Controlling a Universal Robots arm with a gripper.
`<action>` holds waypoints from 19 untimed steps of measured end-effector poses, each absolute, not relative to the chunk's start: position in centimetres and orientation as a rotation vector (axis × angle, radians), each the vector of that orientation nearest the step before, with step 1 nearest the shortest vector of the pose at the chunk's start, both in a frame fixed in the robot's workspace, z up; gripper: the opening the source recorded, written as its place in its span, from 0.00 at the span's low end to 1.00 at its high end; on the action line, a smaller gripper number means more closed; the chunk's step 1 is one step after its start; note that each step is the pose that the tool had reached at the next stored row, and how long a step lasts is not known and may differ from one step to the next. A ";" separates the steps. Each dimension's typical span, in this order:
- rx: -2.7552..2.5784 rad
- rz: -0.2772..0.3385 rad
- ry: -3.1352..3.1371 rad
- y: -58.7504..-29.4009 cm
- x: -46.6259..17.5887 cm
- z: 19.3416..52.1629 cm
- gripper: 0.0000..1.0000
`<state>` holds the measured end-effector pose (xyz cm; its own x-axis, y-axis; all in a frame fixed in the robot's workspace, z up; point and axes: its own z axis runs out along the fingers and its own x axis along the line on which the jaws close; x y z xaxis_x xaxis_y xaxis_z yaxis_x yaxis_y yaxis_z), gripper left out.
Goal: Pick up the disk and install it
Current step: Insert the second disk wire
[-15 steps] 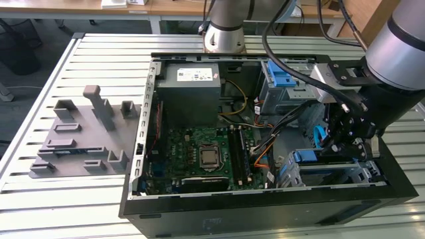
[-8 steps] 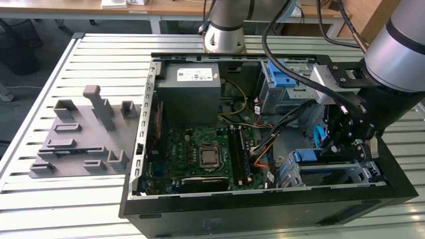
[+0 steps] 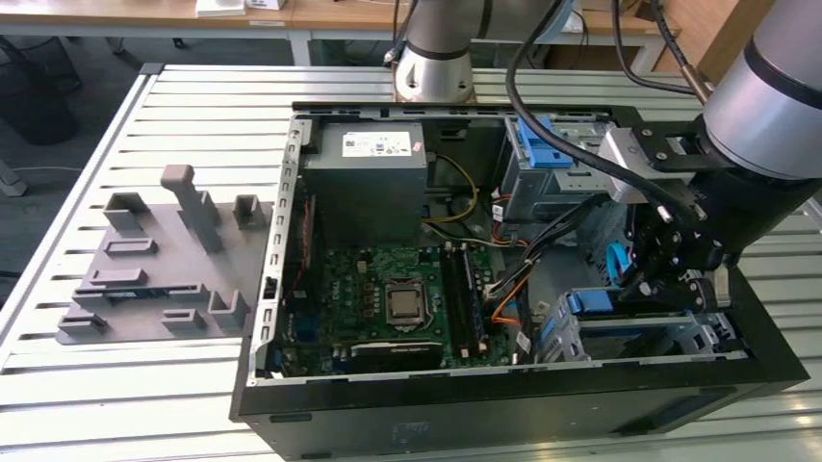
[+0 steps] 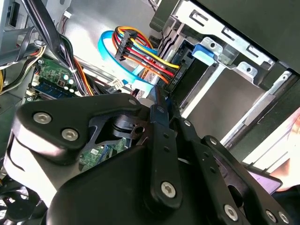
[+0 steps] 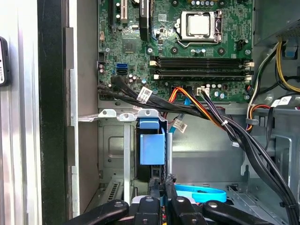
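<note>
**Drive bay corner of the open black computer case [image 3: 514, 404], on the slatted metal counter [image 3: 192, 106].** I see the black gripper [image 4: 161, 104] lowered inside the case at the exterior view's right, just beside the grey metal drive bay [image 5: 112, 145]. Its fingers [image 5: 149, 206] are drawn narrow, tips almost meeting; I cannot tell whether they pinch anything. The disk [image 4: 182, 69] stands on edge in the bay slot, seen end-on, under the blue plastic latch piece [image 4: 205, 49]. A multicoloured cable bundle [image 4: 140, 49] reaches its end. The green motherboard [image 5: 187, 47] lies beyond the bay.
</note>
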<state>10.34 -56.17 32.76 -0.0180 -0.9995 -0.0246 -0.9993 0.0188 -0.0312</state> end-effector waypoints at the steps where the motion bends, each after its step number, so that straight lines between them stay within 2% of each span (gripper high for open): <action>1: -2.173 -0.008 2.214 -56.2 10.3 32.8 0.16; 6: -2.173 -0.007 2.213 -56.2 10.3 32.7 0.17; 7: -2.173 -0.007 2.213 -56.2 10.3 32.8 0.24; 19: -2.173 -0.008 2.214 -56.2 10.3 34.2 0.24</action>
<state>10.34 -56.17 34.24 -0.0181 -0.9995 -0.0247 -0.9993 0.0188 -0.0311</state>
